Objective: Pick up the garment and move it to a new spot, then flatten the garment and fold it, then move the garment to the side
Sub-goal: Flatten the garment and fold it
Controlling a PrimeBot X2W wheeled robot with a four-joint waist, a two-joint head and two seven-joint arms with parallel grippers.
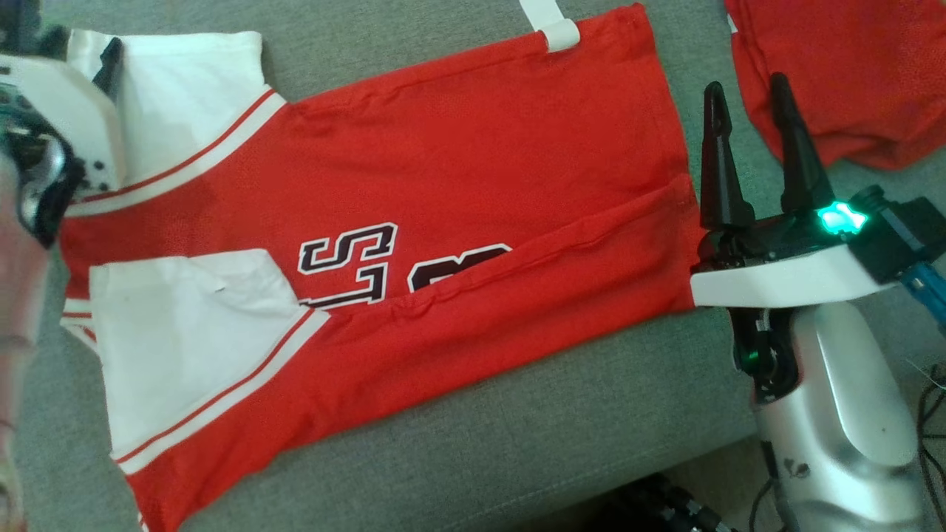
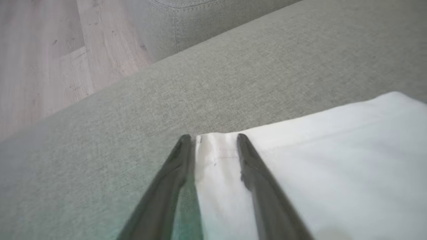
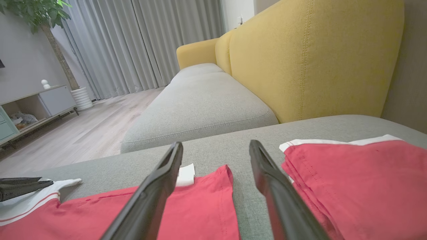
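Two fingers of the left gripper [image 2: 212, 136] stand apart astride a corner of the white sleeve [image 2: 333, 150], a detail the head view leaves unclear. That view has the red jersey [image 1: 473, 148] spread on the grey sofa [image 1: 517, 443], with the right gripper [image 1: 745, 85] open beside its hem, near a second red garment [image 1: 850, 66].

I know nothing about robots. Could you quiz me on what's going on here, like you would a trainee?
1. True or false: the right claw holds the jersey.
2. What lies between the left claw's fingers? A) red cloth B) white sleeve C) nothing
3. How many red garments lie on the sofa?
Key: 1 false; 2 B; 3 two, the jersey and a folded garment.
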